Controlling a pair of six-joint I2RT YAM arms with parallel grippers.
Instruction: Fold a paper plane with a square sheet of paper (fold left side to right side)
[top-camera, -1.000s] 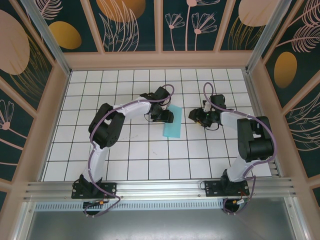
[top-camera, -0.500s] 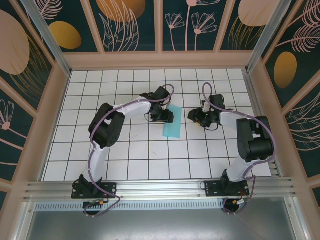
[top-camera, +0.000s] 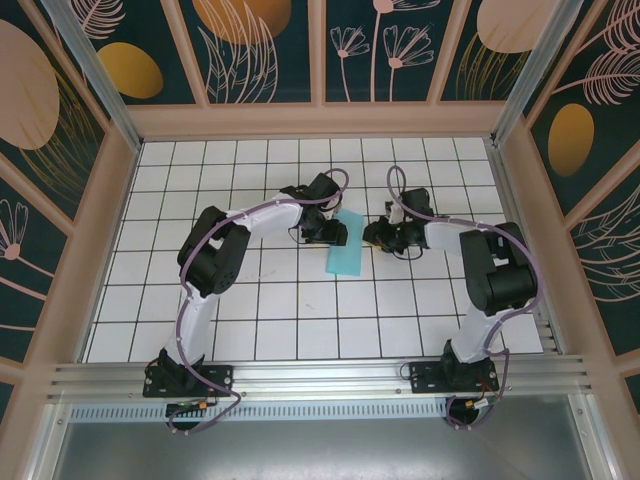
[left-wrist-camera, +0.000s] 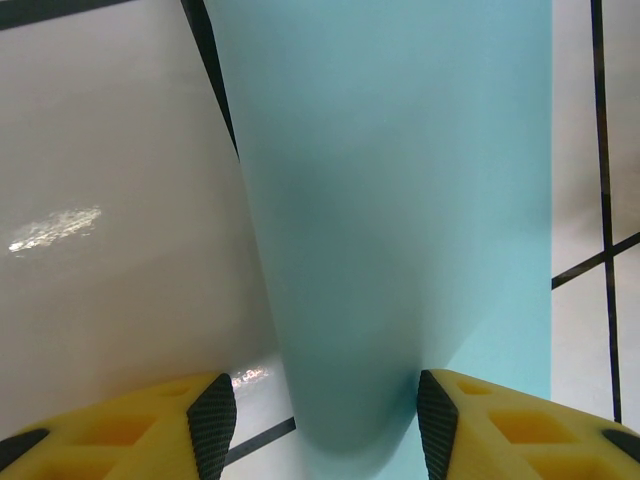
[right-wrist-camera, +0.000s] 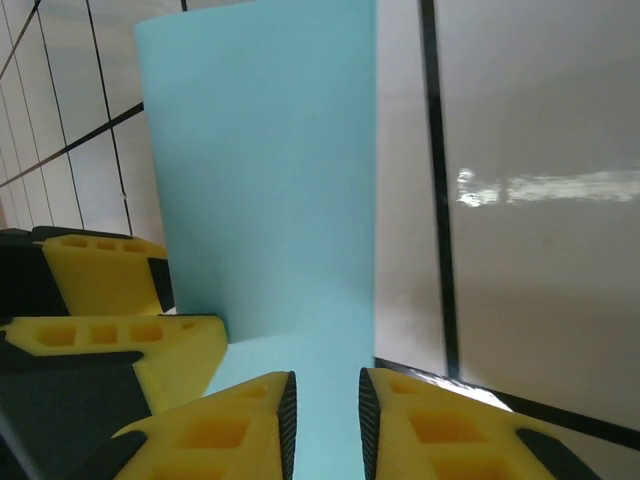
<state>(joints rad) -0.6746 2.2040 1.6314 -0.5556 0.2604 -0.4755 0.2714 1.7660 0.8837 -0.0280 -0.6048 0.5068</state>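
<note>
The square sheet of paper lies near the middle of the white gridded tabletop, doubled over into a narrow upright strip between the two arms. In the left wrist view the paper shows a soft, rounded bend rather than a sharp crease, with the upper layer curving over a flat lower layer.

The left gripper sits at the strip's upper left edge. Its yellow fingers stand about halfway apart around the bend: the right pad touches the paper, and the left pad is just clear of it.

The right gripper reaches in from the opposite side, just beside the strip's right edge. In its wrist view the paper runs away from the camera, and the gripper has its pads drawn narrow, with only a thin slit between them and turquoise showing in the slit. I cannot tell whether they pinch the sheet. The left arm's fingers rest against the paper's far side.
</note>
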